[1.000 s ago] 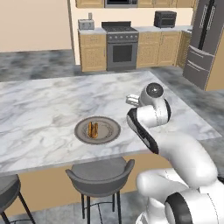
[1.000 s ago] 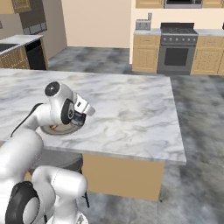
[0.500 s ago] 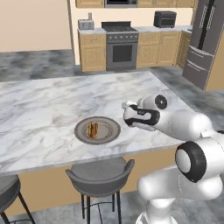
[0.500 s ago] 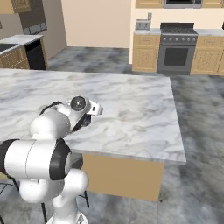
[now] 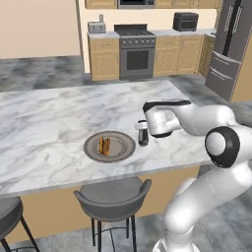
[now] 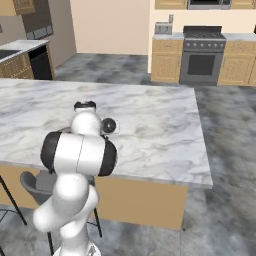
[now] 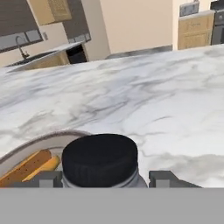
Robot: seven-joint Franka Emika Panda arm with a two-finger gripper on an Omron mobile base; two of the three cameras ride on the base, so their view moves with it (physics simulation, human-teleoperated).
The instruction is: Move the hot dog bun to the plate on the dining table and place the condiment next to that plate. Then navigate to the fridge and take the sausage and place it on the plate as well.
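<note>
With your end effector [image 5: 143, 134] pinching the condiment [image 5: 142, 133] just beside the plate [image 5: 109, 146] near the surface's [image 5: 49, 113] front edge, set it upright before releasing, clear of the rim.

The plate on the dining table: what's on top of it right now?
The hot dog bun lies on the plate. In the hand view the condiment's cap covers part of the plate's rim.

White rounded arm, dark joints
</note>
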